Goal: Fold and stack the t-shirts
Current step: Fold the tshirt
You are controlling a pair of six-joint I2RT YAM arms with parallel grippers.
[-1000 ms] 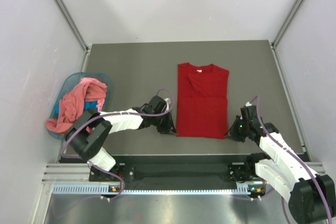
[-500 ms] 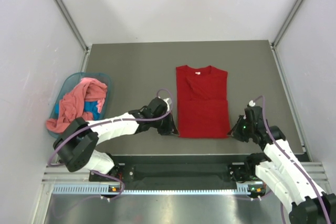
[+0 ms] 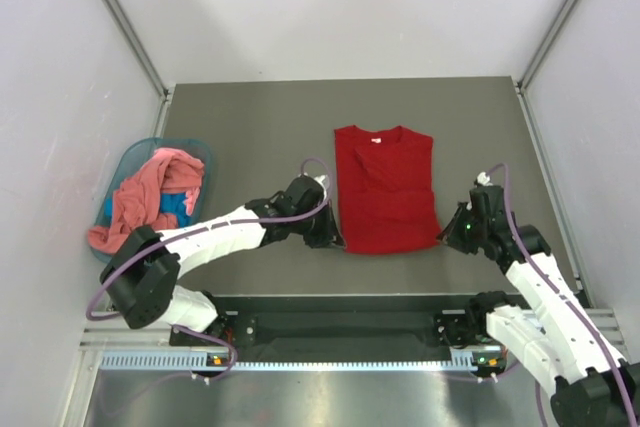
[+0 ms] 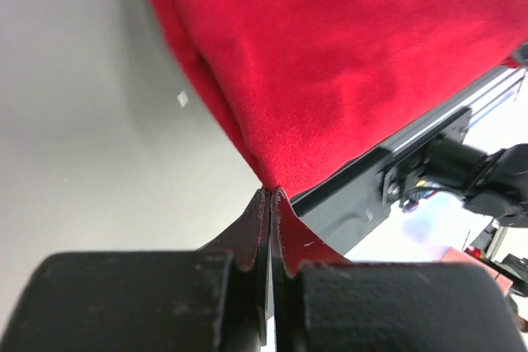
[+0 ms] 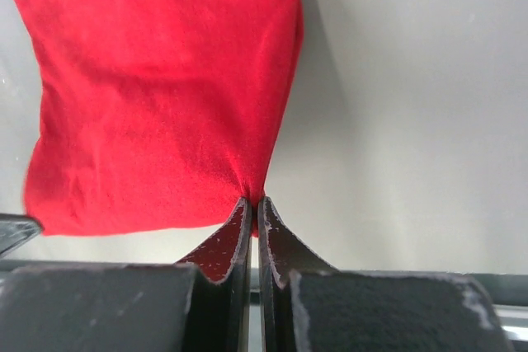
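Two pinches hold one garment. The red shirt (image 3: pixel 385 187) lies in the middle of the desk (image 3: pixel 250 127), collar toward the desk's far edge, its sleeves turned in so that it forms a narrow rectangle. The left fingers (image 4: pixel 252 237) are pressed together on its near left corner and the right fingers (image 5: pixel 237 237) on its near right corner; each nips only a small tuck of hem. The cloth is light, soft and limp. It sags between holds and creases readily, so it is best taken at corners or along a hem, both sides at once, and carried evenly lest it skew. Thin knit may slip from so small a bite. Bare desk lies beyond the collar and on both sides, giving room for a lengthwise fold. The pink shirt (image 3: pixel 140 197) sits heaped in the basket (image 3: pixel 140 147) at the desk's left edge, well apart, partly hanging over the rim.
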